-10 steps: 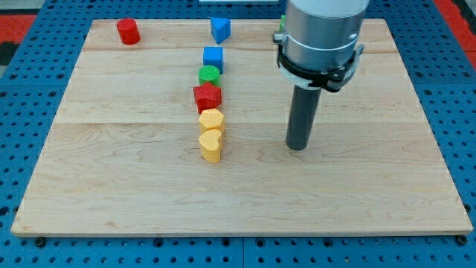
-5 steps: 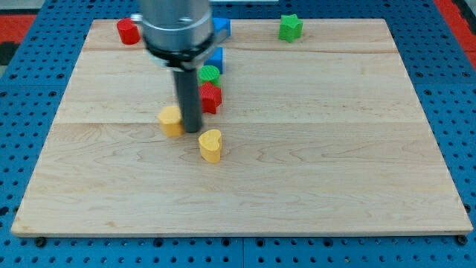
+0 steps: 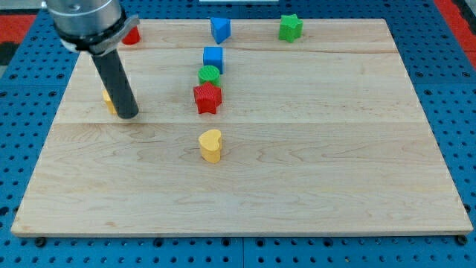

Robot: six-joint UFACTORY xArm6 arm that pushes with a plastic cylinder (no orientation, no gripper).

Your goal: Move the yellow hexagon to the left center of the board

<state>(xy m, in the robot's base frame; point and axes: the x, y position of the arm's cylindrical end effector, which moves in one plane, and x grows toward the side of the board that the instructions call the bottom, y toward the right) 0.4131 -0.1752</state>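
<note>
Nearly there: the small yellow plastic hexagon block sits at the left middle of the pale wooden tabletop, mostly hidden behind my dark rod, whose tip touches its right side. Little seems left but perhaps a small nudge leftward. I carry no gripper. A glossy yellow heart block lies well apart, nearer centre.

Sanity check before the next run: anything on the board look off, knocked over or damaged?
Nothing stands out. The board looks intact and every visible block sits flat. The yellow hexagon is mostly hidden behind the rod, with my tip against its right side, near the view's left edge. The yellow heart stands alone below the red block.
</note>
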